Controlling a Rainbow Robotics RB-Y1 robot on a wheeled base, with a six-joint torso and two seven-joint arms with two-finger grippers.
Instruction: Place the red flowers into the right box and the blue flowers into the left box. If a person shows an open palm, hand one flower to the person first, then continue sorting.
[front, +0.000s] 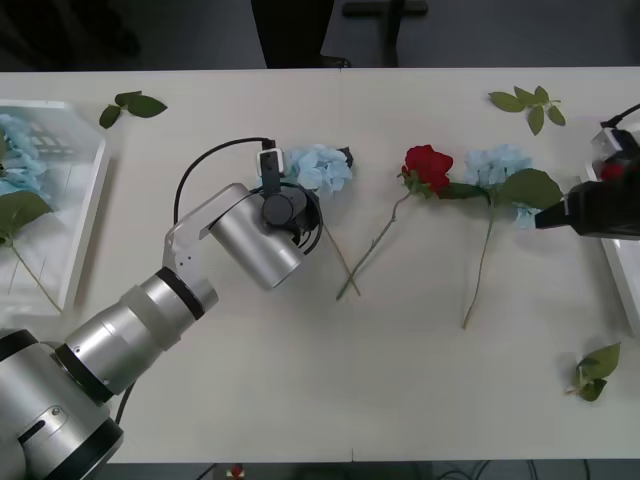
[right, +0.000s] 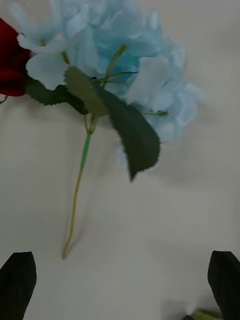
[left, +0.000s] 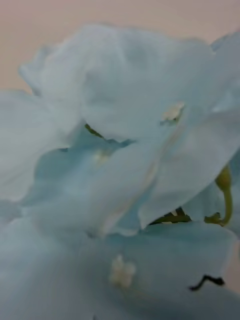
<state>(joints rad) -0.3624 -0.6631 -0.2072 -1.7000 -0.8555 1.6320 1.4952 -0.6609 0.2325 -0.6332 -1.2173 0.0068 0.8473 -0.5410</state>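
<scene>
Pincer of the left arm (front: 297, 195) sits low over a blue flower (front: 322, 167) near the middle of the counter (front: 300, 380); pale blue petals press right up against its wrist camera, and whether its fingers are spread or pinching cannot be told. That flower's stem runs down past the arm toward the counter's near side.

Right pincer (front: 545, 217) reaches in from the counter's right edge, its dark fingers (right: 17, 282) spread wide apart, aimed at a second blue flower (front: 500, 168) with a large green leaf. Just beside that bloom, touching its leaves, lies a red flower (front: 428, 165), its stem angling toward the first blue flower's stem.

Left box (front: 88, 215), at the far left, already holds at least one blue bloom with a leaf. Right box (front: 620, 270) shows as a white rim behind the right arm, with something red inside.

Sorting looks partly done: two blue flowers and one red flower remain on the counter. Loose green leaf sprigs (front: 530, 103) lie scattered around.
</scene>
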